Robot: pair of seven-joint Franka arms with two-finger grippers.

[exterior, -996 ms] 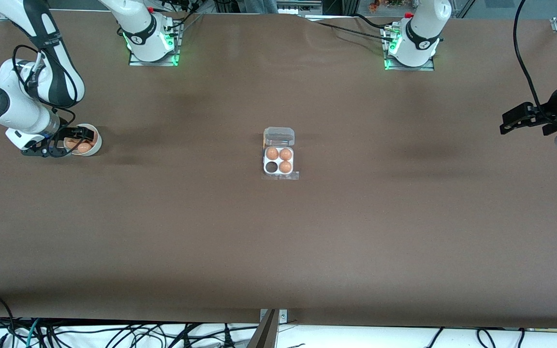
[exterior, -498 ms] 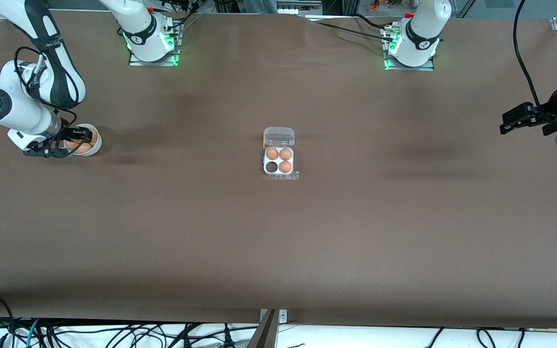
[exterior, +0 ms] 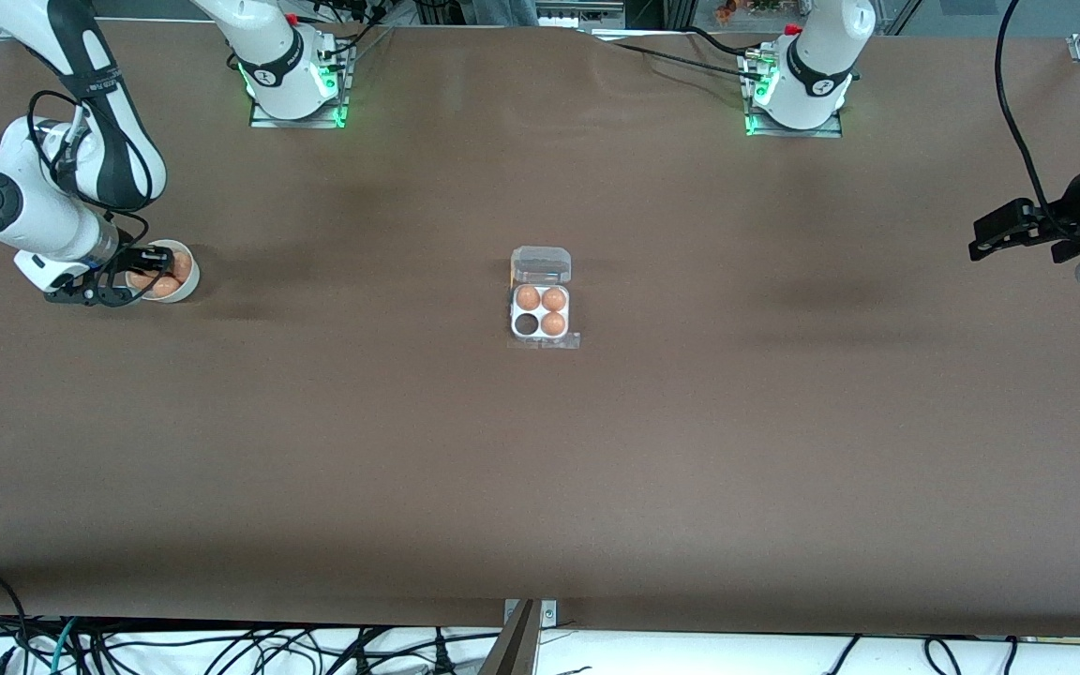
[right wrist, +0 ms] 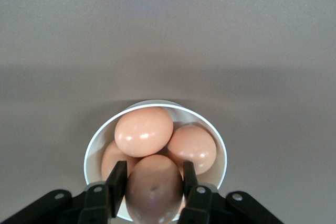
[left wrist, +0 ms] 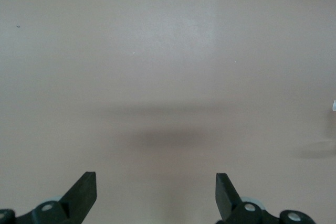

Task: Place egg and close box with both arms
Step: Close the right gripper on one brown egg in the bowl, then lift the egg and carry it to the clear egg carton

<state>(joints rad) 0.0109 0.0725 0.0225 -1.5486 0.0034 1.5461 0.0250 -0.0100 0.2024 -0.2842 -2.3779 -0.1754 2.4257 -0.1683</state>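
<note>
My right gripper (exterior: 140, 279) is in the round white bowl (exterior: 186, 287) at the right arm's end of the table. In the right wrist view it (right wrist: 153, 181) is shut on an orange-brown egg (right wrist: 153, 190), with several more eggs (right wrist: 144, 130) in the bowl (right wrist: 94, 146). The clear egg box (exterior: 541, 313) lies mid-table, lid open, three eggs in it and one cell (exterior: 527, 324) empty. My left gripper (exterior: 982, 237) waits open and empty over the left arm's end of the table; its wrist view shows its fingers (left wrist: 84, 191) wide apart over bare table.
The brown table (exterior: 540, 469) stretches wide between bowl and box. The arm bases (exterior: 296, 89) stand at the edge farthest from the front camera. Cables hang along the near edge (exterior: 221, 647).
The right arm has shifted slightly at the bowl, and the bowl has moved with it. The left arm and the box are unchanged.
</note>
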